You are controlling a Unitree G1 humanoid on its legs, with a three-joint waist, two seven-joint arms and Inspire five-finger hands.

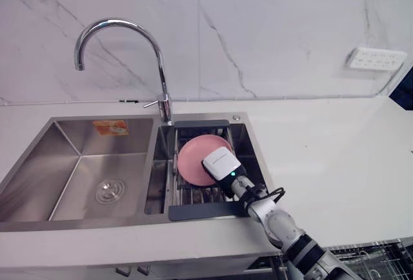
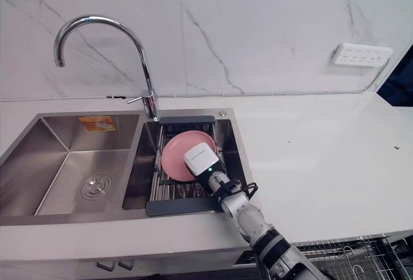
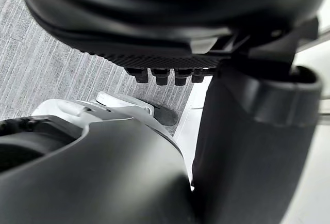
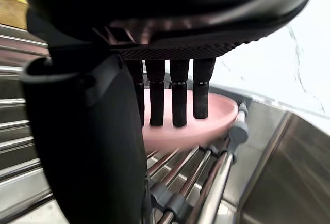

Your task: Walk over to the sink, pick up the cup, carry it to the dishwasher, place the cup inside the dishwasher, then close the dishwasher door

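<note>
A pink shallow dish [image 1: 189,159] leans on a metal drying rack [image 1: 193,196] in the right basin of the steel sink [image 1: 39,164]. My right hand [image 1: 221,162] reaches down over the dish's right side. In the right wrist view its straight fingers [image 4: 179,97] lie spread in front of the pink dish [image 4: 219,113], with the thumb [image 4: 87,146] apart from them, so the hand is open. I cannot tell whether the fingers touch the dish. My left hand [image 3: 154,22] hangs low over grey floor, fingers relaxed and holding nothing.
A tall curved faucet [image 1: 158,67] stands behind the divider between the basins. The left basin [image 1: 84,170] has its drain and an orange label on its back wall. White countertop [image 1: 322,164] stretches to the right, with a wall socket [image 1: 376,58] above. A wire dishwasher rack [image 1: 374,257] shows at the lower right.
</note>
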